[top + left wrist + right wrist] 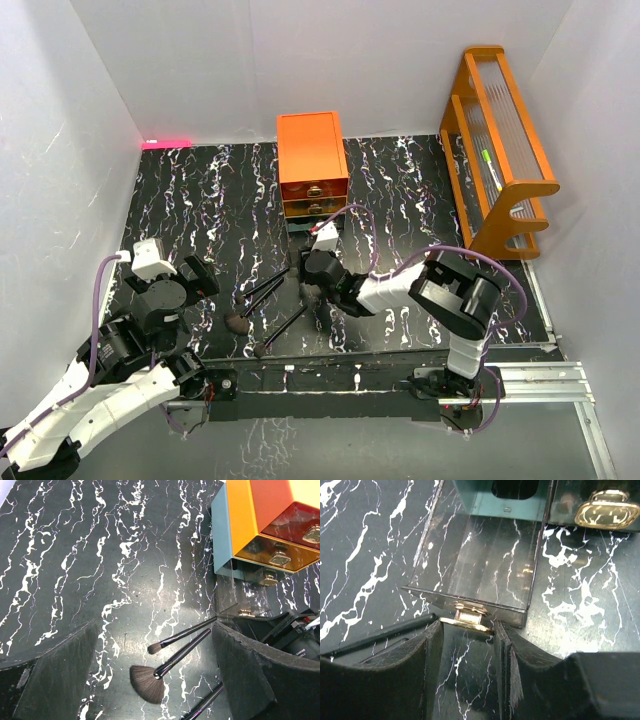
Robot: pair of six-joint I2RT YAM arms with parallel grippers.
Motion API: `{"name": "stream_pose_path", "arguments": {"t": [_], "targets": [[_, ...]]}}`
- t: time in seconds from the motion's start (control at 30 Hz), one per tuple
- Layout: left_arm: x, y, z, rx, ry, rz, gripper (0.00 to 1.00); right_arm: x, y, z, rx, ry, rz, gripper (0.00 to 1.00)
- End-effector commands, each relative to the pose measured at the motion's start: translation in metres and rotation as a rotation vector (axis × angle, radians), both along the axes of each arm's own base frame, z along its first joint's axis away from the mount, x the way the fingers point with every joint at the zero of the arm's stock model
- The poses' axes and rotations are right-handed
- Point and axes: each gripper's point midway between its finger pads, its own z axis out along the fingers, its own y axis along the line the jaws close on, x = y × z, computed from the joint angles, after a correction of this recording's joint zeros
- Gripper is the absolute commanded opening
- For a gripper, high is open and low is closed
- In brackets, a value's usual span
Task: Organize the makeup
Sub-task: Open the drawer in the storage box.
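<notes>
Three long black makeup brushes lie on the marbled table left of the drawer. In the left wrist view they are a small brown-tipped brush (182, 635), a fan brush (150, 682) and part of another brush (205, 705). My left gripper (152, 675) hangs open to the left of them, its fingers wide on either side and touching nothing. My right gripper (468, 645) is shut on the gold handle (466, 620) of a clear drawer (480, 565), which is pulled out of the orange chest (312, 150) and empty. A black brush handle (385, 632) lies just left of that gripper.
The chest stands at the back centre, and another gold-handled drawer (600, 510) in it is closed. An orange wooden rack (500, 150) stands at the back right with a green item inside. A pink object (165, 143) lies at the back left edge against the wall.
</notes>
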Motion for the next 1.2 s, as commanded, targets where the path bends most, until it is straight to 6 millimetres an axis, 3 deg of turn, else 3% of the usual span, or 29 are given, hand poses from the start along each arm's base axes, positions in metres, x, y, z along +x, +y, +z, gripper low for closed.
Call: {"name": "stream_pose_path", "arguments": {"t": [0.0, 0.47, 0.5, 0.6, 0.67, 1.03, 1.17], "targets": [[-0.001, 0.005, 0.001, 0.002, -0.005, 0.018, 0.94, -0.008, -0.01, 0.006, -0.006, 0.003, -0.032, 0.18], [-0.001, 0.005, 0.001, -0.001, -0.004, 0.018, 0.94, -0.03, -0.01, -0.002, -0.079, 0.022, -0.004, 0.17], [-0.001, 0.005, 0.0, 0.0, -0.003, 0.019, 0.94, -0.03, -0.01, -0.001, -0.08, 0.018, -0.005, 0.19], [-0.001, 0.005, 0.0, 0.001, -0.002, 0.017, 0.94, -0.028, -0.008, 0.002, -0.08, 0.013, -0.008, 0.42], [-0.001, 0.005, 0.0, 0.001, -0.002, 0.017, 0.94, -0.027, -0.008, 0.011, -0.061, 0.0, -0.014, 0.49], [-0.001, 0.005, 0.0, 0.002, -0.001, 0.019, 0.94, -0.017, 0.006, 0.047, -0.015, -0.055, -0.01, 0.61], [-0.002, 0.005, 0.0, 0.001, -0.001, 0.02, 0.94, -0.015, 0.014, 0.05, -0.01, -0.047, -0.003, 0.61]]}}
